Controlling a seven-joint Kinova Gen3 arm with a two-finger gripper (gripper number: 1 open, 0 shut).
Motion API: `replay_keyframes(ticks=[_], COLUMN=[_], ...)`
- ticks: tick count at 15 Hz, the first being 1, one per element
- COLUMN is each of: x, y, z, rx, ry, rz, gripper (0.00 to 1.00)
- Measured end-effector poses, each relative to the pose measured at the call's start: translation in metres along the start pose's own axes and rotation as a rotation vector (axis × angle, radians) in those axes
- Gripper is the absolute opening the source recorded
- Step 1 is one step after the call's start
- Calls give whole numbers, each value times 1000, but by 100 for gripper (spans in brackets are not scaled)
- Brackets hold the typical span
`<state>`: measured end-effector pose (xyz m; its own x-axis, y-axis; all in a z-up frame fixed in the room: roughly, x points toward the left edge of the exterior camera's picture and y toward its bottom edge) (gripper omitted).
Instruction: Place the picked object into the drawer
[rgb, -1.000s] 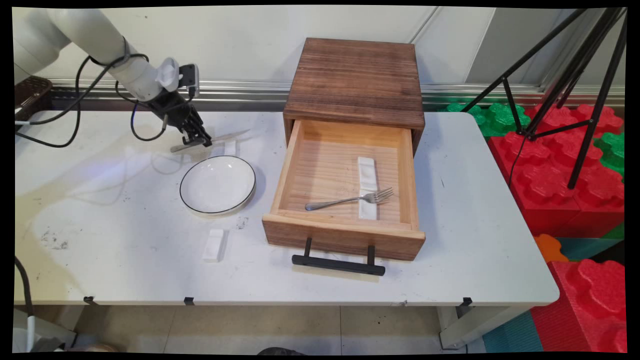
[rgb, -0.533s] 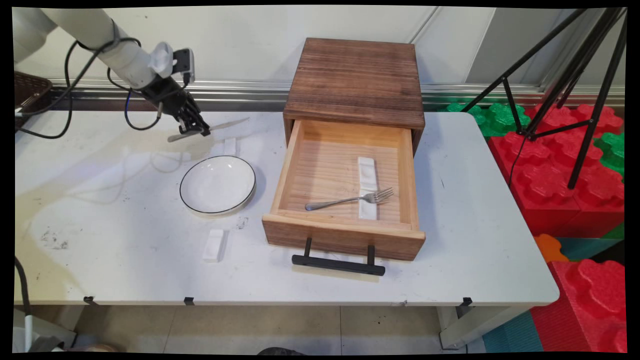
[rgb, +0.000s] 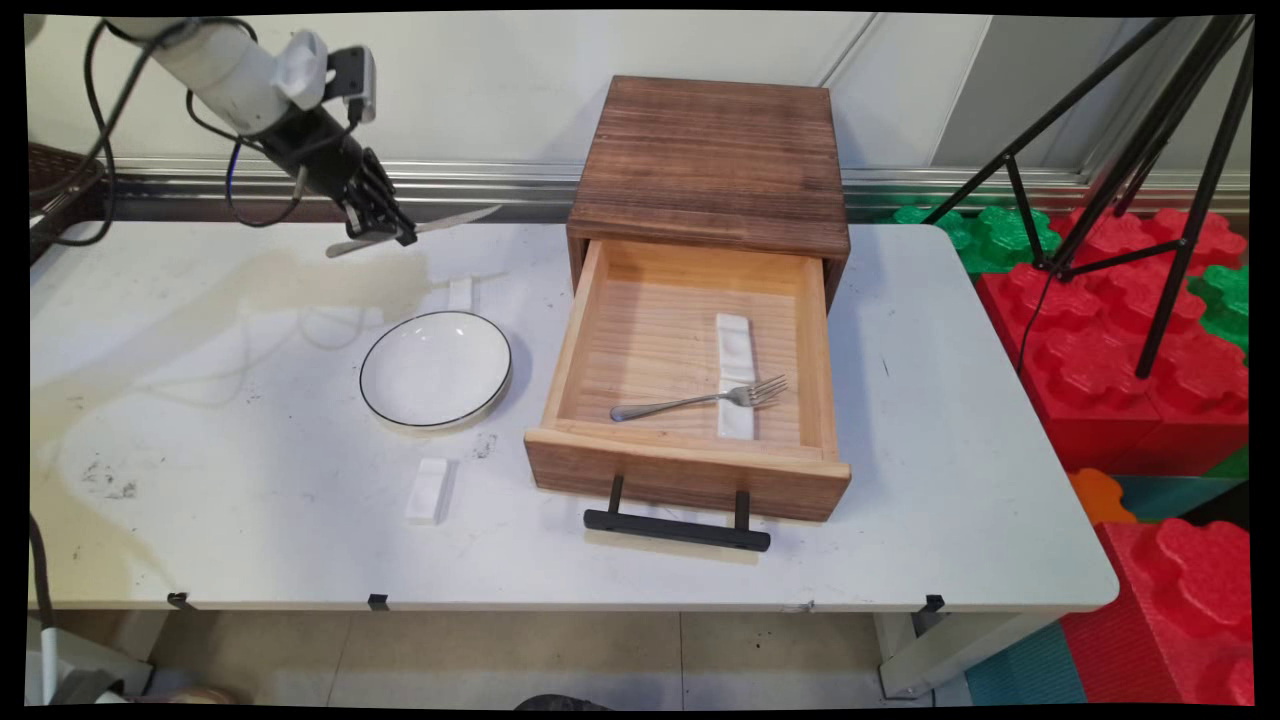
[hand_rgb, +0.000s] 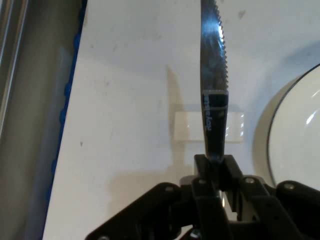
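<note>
My black gripper (rgb: 400, 236) hangs above the table's back left, shut on a metal table knife (rgb: 455, 219) near its middle. The knife lies roughly level, blade toward the wooden drawer box. In the hand view the serrated blade (hand_rgb: 213, 65) runs up from the closed gripper (hand_rgb: 215, 167). Below it on the table lies a small white cutlery rest (hand_rgb: 187, 126) (rgb: 460, 292), and a white plate with a dark rim (rgb: 436, 368) (hand_rgb: 295, 145) sits just in front of that.
A wooden box (rgb: 712, 160) stands at the back with its drawer (rgb: 690, 455) pulled open; inside lie a fork (rgb: 690, 400) and a white rest (rgb: 735, 345). Another white rest (rgb: 429, 490) lies near the table's front. A black tripod (rgb: 1150, 150) and foam blocks stand at the right.
The gripper has risen from the table with the knife, lifting it off the white rest and moving slightly toward the back left.
</note>
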<state>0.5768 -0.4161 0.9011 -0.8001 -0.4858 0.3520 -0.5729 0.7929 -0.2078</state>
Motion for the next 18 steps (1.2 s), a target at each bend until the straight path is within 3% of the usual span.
replay_keyframes(ticks=[9,18], x=[59,125], y=[38,79], z=[-43,-44], rx=[-41,-86], ry=[69,142], rz=[35,71], gripper=[0,0])
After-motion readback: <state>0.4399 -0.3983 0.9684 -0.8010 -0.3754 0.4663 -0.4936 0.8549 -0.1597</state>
